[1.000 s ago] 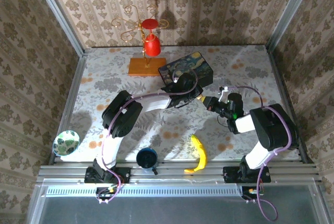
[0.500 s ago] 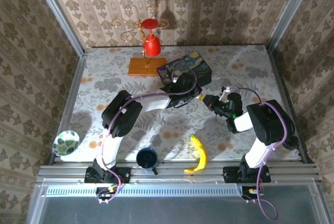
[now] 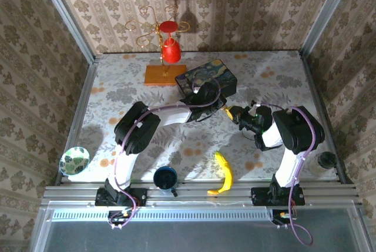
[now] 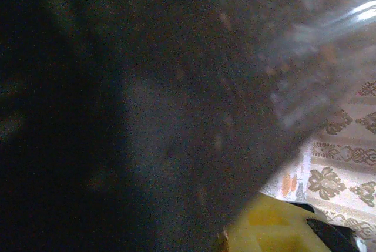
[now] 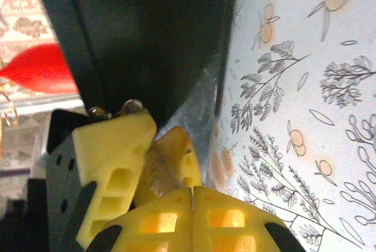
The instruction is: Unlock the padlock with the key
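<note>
My left claw [image 3: 224,107] sits at the near edge of the blue painted box [image 3: 210,76], and my right claw [image 3: 235,113] meets it there, tip to tip; how the jaws stand I cannot tell from up here. Just left of the box a red cup [image 3: 171,52] hangs on a gold wire stand [image 3: 154,27] with a wooden base [image 3: 164,75]. Well nearer than the box lie a banana [image 3: 223,173] and a dark blue cup [image 3: 165,177], and far off to its near left a patterned bowl [image 3: 74,160]

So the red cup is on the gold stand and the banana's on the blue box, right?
No, the banana lies on the table near the front, not on the blue box. The red cup is on the gold stand. See the top view.
</note>
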Available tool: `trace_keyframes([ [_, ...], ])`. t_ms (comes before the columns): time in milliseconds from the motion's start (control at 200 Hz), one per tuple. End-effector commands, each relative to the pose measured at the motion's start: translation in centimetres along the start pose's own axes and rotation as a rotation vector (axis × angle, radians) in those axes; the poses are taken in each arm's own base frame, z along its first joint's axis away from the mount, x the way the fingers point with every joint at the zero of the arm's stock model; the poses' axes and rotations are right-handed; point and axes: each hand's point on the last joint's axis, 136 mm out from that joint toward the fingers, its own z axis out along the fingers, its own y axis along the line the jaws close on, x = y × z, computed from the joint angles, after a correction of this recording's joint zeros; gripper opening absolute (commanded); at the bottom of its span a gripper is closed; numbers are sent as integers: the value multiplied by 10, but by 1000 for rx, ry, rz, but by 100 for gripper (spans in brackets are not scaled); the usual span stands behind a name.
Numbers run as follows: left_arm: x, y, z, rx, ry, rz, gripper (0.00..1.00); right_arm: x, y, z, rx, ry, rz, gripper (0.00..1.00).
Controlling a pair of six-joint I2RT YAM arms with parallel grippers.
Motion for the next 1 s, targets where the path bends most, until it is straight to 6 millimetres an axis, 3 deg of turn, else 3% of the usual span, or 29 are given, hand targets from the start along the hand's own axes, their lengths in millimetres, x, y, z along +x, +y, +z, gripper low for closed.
trace_keyframes([
  [0, 51, -73, -27, 234, 176, 30, 0, -13, 20, 7, -58, -41, 111, 0],
  [240, 47, -75, -29, 247, 161, 38, 0, -11, 28, 9, -79, -17, 224, 0],
  [585, 40, -68, -33, 234, 118, 48, 0, -9, 7, 1, -30, -35, 250, 0],
  [815, 23, -61, -40, 207, 46, 81, 53, -9, 8, 2, -33, -32, 234, 0],
  [995, 15, -54, -38, 180, 19, 71, 54, -9, 6, 2, -26, -35, 232, 0],
])
